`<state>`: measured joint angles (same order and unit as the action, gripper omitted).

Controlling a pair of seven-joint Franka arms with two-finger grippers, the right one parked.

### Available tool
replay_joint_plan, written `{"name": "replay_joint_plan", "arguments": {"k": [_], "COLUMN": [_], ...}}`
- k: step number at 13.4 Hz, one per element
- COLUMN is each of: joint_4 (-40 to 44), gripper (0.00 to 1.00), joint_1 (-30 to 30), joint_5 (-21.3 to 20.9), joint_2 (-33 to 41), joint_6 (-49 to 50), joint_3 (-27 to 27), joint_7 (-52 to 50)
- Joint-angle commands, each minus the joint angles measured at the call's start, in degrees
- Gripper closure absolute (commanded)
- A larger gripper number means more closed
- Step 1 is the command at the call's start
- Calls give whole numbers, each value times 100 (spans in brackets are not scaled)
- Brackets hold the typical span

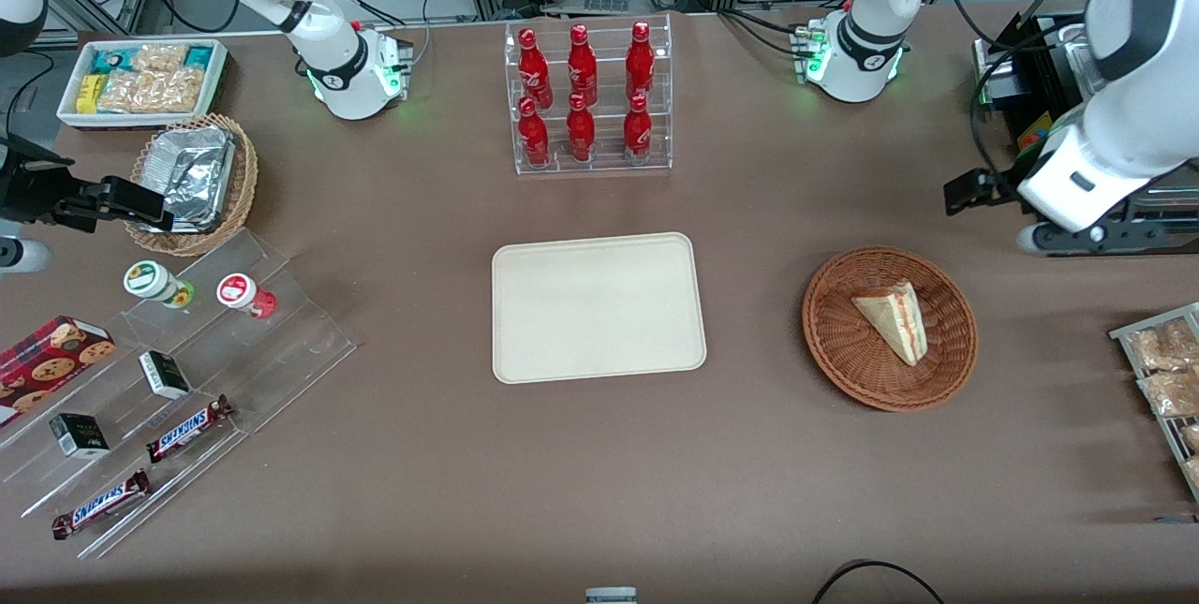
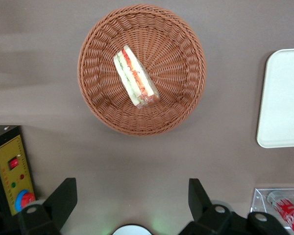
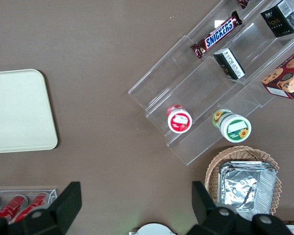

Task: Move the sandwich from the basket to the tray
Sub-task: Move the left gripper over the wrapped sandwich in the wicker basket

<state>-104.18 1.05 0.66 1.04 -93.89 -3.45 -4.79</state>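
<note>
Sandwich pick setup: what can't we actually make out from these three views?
- Sandwich underside: hidden in front and left wrist views, it rests on the basket.
- Left gripper: the wrist view's edge cuts off its body; in the front view it is at the working arm's end, farther from the camera than the basket, with its fingers dark and overlapping.
- Tray: cut by the edge in both wrist views, whole only in the front view.
</note>
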Motion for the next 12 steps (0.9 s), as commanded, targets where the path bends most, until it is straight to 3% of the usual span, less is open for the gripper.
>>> {"name": "replay_joint_plan", "arguments": {"k": [1, 6, 12], "joint_4": [-610, -1692, -2044], "gripper": [0, 0, 0], "joint_1": [-43, -43, -61], "joint_5": [5, 5, 13], "joint_2": [72, 11, -481], "joint_6": [-663, -2096, -3010], "joint_3": [-50, -50, -41], "joint_7": [14, -4, -643]}}
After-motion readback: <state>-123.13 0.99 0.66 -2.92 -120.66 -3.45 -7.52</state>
